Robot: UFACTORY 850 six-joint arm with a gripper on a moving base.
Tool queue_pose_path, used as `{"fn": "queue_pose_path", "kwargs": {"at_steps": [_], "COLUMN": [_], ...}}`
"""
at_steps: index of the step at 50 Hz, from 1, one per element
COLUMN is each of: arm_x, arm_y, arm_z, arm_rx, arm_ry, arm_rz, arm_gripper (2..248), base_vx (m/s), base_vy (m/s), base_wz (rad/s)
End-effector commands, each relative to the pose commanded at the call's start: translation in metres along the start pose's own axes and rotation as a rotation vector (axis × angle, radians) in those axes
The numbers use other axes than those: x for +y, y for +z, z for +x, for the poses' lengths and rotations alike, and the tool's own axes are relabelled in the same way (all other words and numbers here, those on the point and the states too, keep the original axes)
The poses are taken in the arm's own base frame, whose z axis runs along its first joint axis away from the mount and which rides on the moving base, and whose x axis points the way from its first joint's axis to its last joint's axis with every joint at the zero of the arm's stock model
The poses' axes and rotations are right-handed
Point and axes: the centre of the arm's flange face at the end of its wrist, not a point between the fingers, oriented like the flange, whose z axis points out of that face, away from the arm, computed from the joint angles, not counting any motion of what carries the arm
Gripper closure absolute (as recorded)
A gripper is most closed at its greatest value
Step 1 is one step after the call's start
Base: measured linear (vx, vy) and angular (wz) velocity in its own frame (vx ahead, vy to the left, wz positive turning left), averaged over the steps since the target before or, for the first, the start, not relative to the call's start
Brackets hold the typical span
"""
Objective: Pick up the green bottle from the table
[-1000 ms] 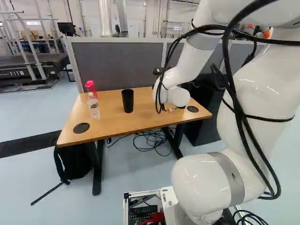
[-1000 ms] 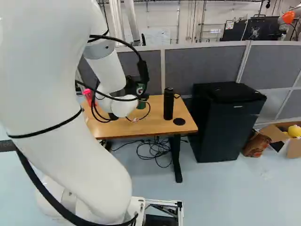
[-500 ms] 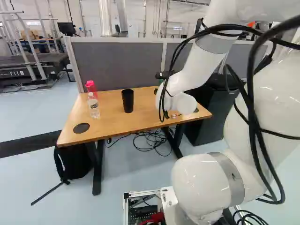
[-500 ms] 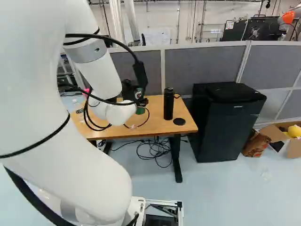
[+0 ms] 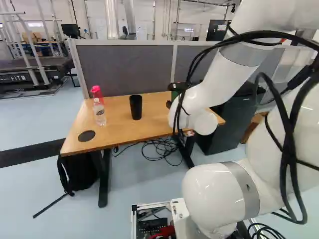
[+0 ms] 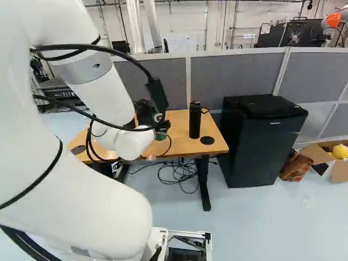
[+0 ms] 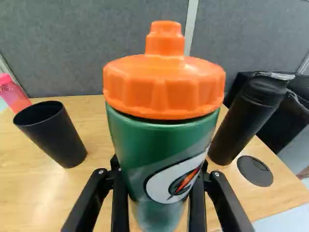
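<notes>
Gripper point(image 7: 160, 186): drawn in around the body below the cap, one finger against each side; the green bottle is judged to be held.
Green bottle point(image 7: 159, 140): a rigid, dark-green plastic body with a printed badge, seen upright between the fingers, above the bench. Whether its base is clear of the wood cannot be told.
Orange cap point(image 7: 164, 87): a ribbed, wide plastic lid with a raised spout, standing clear above the fingers. It is best left untouched, since a screwed lid might turn or loosen under load.
Grip site: the plain wall below the cap is judged the proper place, its opposed sides being suited to two pads and the wider cap giving some check against slipping downward.
Weight: light if empty, noticeably heavier if filled; the level is not shown, so a firm, even squeeze is advised.
Surface: smooth and possibly slippery, though little risk of breakage is expected; the wall may yield slightly.
Bench point(image 7: 29, 169): a light wooden top, bearing a tapered black cup point(image 7: 52, 136) on the gripper's left and a tall black bottle point(image 7: 247, 116) on its right. Both should be avoided by a straight lift.
</notes>
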Motion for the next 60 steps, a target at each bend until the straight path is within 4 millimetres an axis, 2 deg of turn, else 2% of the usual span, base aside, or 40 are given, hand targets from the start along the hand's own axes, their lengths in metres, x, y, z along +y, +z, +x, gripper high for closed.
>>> {"fn": "queue_pose_path", "kwargs": {"at_steps": [26,60], "arm_x": [0.001,0.001], "arm_y": [-0.024,-0.027], "arm_z": [-0.018,-0.020], "arm_rx": [-0.008,-0.009], "arm_ry": [0.001,0.001], "arm_rz": [-0.003,-0.004], "arm_gripper": [237,237], "base_vx": [0.000,0.000], "base_vy": [0.000,0.000], "base_wz": [0.000,0.000]}}
